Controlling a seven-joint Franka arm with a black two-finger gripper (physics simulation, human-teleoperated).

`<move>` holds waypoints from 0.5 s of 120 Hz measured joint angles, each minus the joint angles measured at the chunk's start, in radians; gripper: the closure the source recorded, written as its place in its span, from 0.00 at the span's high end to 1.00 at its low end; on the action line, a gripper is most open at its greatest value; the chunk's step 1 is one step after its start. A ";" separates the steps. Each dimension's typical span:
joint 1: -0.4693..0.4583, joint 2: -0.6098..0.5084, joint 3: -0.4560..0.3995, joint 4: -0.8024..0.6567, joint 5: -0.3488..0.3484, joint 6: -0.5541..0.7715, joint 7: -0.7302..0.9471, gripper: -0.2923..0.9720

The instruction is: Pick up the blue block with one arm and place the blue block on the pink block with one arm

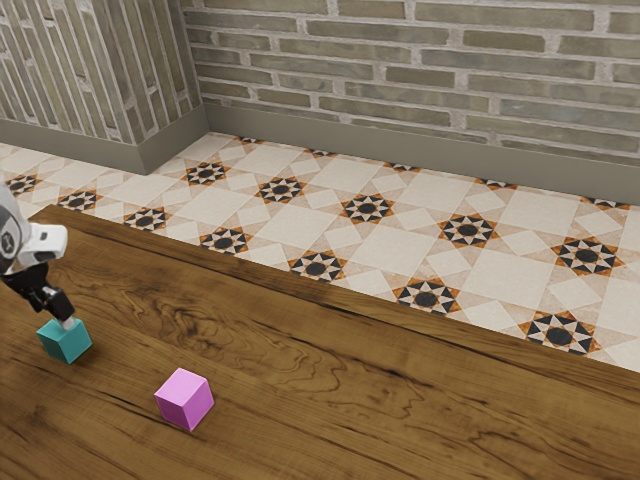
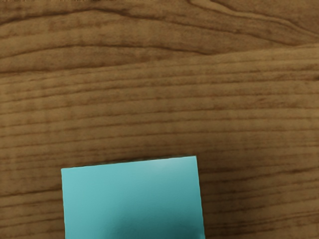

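Observation:
The blue block (image 1: 65, 341), a teal-blue cube, rests on the wooden table (image 1: 350, 400) at the exterior view's far left. My gripper (image 1: 67, 321) comes down from the left edge and its tip is right at the block's top face. In the wrist view the blue block (image 2: 132, 199) lies just under my hand, with a shadow on its near part. The pink block (image 1: 184, 399) stands on the table a short way toward the exterior view's right of the blue block and nearer the front edge, apart from it.
The table's far edge (image 1: 330, 290) runs diagonally, with a patterned tile floor (image 1: 400, 220) and brick walls (image 1: 420, 70) beyond it. Bare wood (image 1: 430, 420) stretches to the exterior view's right of the pink block.

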 joint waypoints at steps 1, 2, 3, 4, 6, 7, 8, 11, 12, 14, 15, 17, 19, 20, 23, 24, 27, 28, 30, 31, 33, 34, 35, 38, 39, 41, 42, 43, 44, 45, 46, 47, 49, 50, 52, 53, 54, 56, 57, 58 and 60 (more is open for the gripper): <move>0.000 0.000 0.000 0.000 -0.001 0.001 0.002 0.75; 0.000 0.001 0.000 -0.001 -0.003 0.003 0.004 0.75; 0.000 0.001 0.000 -0.001 -0.004 0.004 0.006 0.75; -0.001 0.001 0.000 -0.001 -0.005 0.005 0.008 0.75; -0.001 0.001 -0.001 -0.002 -0.008 0.007 0.011 0.75; -0.001 0.000 -0.001 -0.003 -0.009 0.008 0.013 0.75; -0.002 0.000 -0.001 -0.004 -0.010 0.010 0.015 0.75; -0.003 -0.001 -0.001 -0.006 -0.013 0.012 0.020 0.75; -0.003 -0.002 -0.001 -0.007 -0.014 0.013 0.021 0.75; -0.004 -0.003 -0.001 -0.008 -0.016 0.015 0.024 0.75; -0.004 -0.006 -0.001 -0.010 -0.018 0.016 0.026 0.75; -0.005 -0.012 -0.001 -0.014 -0.020 0.017 0.029 0.75; -0.006 -0.020 -0.001 -0.020 -0.022 0.019 0.032 0.75; -0.006 -0.023 -0.001 -0.023 -0.023 0.019 0.033 0.75; -0.007 -0.035 -0.001 -0.036 -0.025 0.021 0.037 0.75; -0.008 -0.040 -0.001 -0.041 -0.026 0.021 0.039 0.74; -0.008 -0.051 -0.001 -0.054 -0.028 0.023 0.042 0.74; -0.008 -0.053 -0.001 -0.058 -0.028 0.023 0.044 0.74; -0.007 -0.058 -0.001 -0.065 -0.030 0.024 0.046 0.74; -0.006 -0.059 -0.001 -0.067 -0.031 0.025 0.047 0.74; -0.005 -0.062 -0.001 -0.072 -0.033 0.025 0.050 0.74; -0.004 -0.063 -0.001 -0.074 -0.033 0.026 0.051 0.74; -0.002 -0.064 -0.001 -0.075 -0.034 0.026 0.052 0.74; 0.001 -0.066 -0.001 -0.078 -0.036 0.027 0.055 0.74; 0.003 -0.065 -0.001 -0.079 -0.037 0.027 0.056 0.74; 0.005 -0.064 -0.001 -0.079 -0.038 0.028 0.058 0.74; 0.006 -0.064 -0.001 -0.080 -0.038 0.028 0.059 0.74; 0.006 -0.063 -0.001 -0.080 -0.039 0.028 0.060 0.74; 0.007 -0.063 -0.001 -0.080 -0.040 0.029 0.061 0.74; 0.008 -0.062 -0.001 -0.080 -0.041 0.029 0.062 0.74; 0.008 -0.061 -0.001 -0.081 -0.043 0.029 0.063 0.74; 0.009 -0.059 -0.001 -0.081 -0.044 0.029 0.064 0.74; 0.010 -0.054 -0.001 -0.081 -0.047 0.030 0.066 0.74; 0.010 -0.051 -0.001 -0.080 -0.048 0.030 0.067 0.74; 0.010 -0.045 -0.001 -0.080 -0.051 0.031 0.069 0.74; 0.010 -0.042 -0.001 -0.080 -0.052 0.031 0.069 0.74; 0.010 -0.040 -0.001 -0.080 -0.054 0.031 0.070 0.74; 0.010 -0.034 -0.001 -0.079 -0.057 0.032 0.072 0.74; 0.010 -0.031 -0.001 -0.078 -0.058 0.032 0.073 0.74; 0.010 -0.028 -0.001 -0.077 -0.059 0.032 0.074 0.74; 0.010 -0.023 -0.001 -0.076 -0.062 0.033 0.075 0.74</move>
